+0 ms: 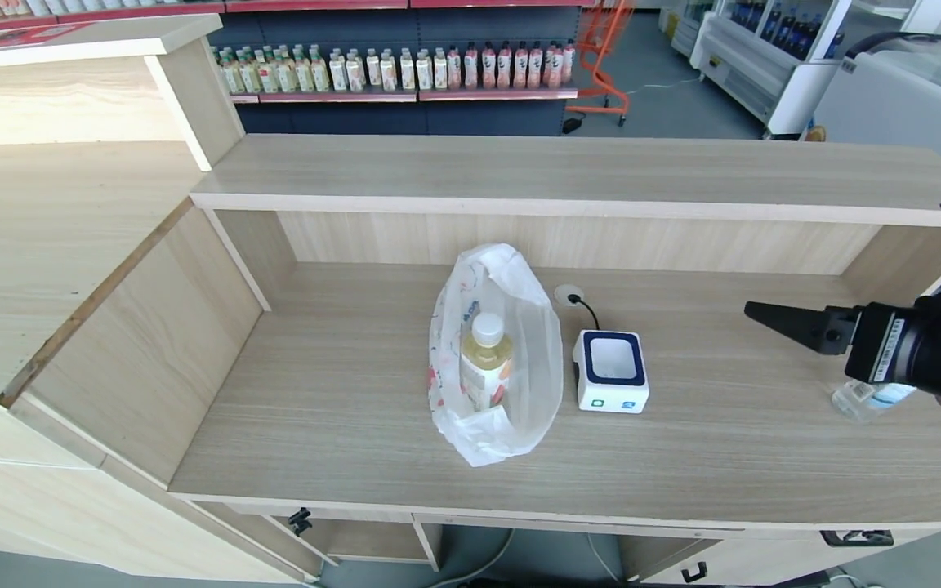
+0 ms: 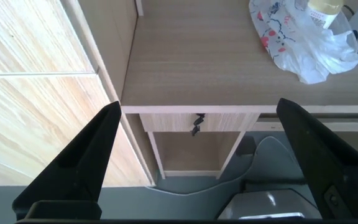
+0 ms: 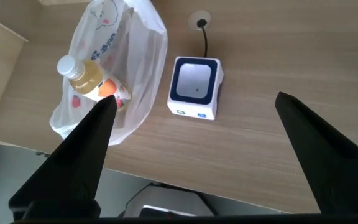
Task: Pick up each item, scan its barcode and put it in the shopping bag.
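Shopping bag (image 1: pixel 534 343) holds one yellow bottle (image 1: pixel 487 357); the open right hand (image 3: pixel 194 99) likely needs the clear bottle (image 1: pixel 861 401) at right edge next.

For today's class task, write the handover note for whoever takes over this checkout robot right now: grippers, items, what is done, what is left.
Left gripper: open, empty, out in front of the counter's front edge.
Right gripper: open, empty, above the counter to the right of the scanner.
Done: a capped yellow drink bottle stands inside the shopping bag, just left of the scanner.
Left: a clear bottle sits on the counter under the right arm and is not yet picked up, scanned or bagged.
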`<state>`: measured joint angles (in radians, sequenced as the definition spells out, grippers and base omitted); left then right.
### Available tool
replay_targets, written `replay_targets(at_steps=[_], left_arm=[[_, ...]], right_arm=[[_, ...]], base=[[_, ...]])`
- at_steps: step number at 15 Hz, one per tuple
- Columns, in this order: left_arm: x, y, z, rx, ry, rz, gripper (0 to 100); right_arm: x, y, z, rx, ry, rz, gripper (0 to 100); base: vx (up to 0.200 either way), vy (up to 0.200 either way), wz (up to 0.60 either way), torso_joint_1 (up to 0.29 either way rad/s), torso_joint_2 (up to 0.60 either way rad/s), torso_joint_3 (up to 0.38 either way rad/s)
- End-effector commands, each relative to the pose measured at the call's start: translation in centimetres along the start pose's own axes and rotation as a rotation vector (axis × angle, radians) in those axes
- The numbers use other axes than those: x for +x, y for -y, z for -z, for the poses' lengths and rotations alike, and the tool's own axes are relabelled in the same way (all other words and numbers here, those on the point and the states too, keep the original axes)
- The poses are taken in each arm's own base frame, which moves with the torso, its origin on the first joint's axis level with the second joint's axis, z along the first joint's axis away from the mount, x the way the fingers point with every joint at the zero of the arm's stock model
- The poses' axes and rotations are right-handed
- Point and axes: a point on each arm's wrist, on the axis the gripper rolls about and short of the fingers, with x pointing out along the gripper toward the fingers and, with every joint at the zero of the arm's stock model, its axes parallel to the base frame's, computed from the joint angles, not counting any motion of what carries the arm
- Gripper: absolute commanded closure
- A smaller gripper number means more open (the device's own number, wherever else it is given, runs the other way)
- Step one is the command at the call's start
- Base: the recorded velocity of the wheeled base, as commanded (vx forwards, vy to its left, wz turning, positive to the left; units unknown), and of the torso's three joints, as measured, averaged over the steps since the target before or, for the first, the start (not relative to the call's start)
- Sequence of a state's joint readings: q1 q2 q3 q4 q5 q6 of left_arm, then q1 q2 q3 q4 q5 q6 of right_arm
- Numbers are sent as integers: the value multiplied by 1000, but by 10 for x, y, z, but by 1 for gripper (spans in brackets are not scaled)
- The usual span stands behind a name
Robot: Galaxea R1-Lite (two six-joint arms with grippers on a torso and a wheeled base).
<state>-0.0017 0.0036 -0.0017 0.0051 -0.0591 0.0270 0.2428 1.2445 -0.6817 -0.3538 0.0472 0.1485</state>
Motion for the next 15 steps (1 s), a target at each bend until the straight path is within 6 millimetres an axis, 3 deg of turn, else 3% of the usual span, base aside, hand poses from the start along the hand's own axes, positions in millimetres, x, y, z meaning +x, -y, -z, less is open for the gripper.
replay_targets(at_steps=[1,10,15], left_arm=[[0,0,0,1,1,-1,0],[0,0,0,-1,1,-1,0],[0,0,0,-1,1,-1,0]], right_arm=[[6,1,4,1,-27,1,0],[11,4,23,3,-103,26,0],[0,6,26,-4,-129,132,0]], base=[[0,-200,0,22,12,2],[0,-200,0,0,1,2],[0,-200,0,1,0,3]])
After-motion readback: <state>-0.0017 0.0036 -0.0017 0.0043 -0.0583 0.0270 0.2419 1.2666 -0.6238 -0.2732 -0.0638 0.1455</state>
